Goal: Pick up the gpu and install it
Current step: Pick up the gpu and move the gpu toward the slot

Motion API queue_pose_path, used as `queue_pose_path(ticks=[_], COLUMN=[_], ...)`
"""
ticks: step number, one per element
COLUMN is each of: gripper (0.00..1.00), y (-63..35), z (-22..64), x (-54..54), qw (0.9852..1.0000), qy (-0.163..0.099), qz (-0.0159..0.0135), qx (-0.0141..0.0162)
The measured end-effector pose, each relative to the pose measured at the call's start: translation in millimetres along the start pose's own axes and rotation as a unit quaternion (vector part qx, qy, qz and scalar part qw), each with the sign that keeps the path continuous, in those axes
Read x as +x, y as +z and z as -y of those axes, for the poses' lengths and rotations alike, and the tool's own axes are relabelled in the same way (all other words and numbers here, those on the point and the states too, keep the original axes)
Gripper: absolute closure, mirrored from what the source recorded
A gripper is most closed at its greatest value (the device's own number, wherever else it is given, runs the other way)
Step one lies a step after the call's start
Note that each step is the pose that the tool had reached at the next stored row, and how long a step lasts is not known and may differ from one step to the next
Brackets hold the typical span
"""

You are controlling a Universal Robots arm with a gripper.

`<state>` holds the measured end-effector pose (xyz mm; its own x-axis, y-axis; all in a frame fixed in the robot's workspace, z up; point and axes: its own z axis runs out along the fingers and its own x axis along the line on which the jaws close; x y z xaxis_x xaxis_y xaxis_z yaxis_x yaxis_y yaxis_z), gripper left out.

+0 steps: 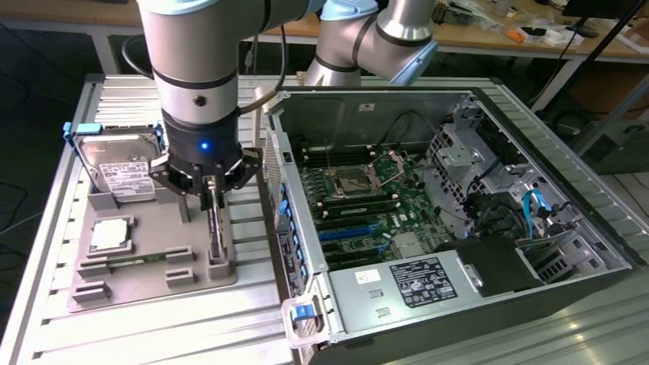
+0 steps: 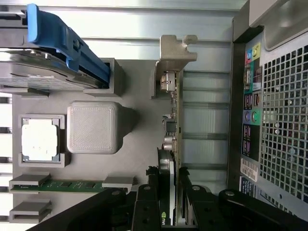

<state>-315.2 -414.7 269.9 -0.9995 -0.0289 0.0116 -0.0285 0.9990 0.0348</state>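
Slatted metal table (image 1: 152, 338), grey tray (image 1: 137, 285), gripper (image 1: 210, 199) clasping gpu (image 1: 215, 236), open case (image 1: 345, 122), bench (image 1: 487, 42) behind

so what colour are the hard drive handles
Blue handles, clearest in the wrist view.

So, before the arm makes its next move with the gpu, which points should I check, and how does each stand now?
1. Hand shut on both faces of the gpu: ok.
2. gpu upright in the grey holder: ok.
3. Hard drive apart from the hand: ok.
4. Computer case open on top: ok.
5. Blue slots on the board free: ok.
6. Grip firm enough to lift: cannot tell.
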Motion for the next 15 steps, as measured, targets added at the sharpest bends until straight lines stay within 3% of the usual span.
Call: queue_pose_path(ticks=[15], gripper=[0.73], y=[-33.8], z=[-1.2], x=[0.4], qw=[1.0], qy=[0.0], qz=[0.0], qx=[0.0])
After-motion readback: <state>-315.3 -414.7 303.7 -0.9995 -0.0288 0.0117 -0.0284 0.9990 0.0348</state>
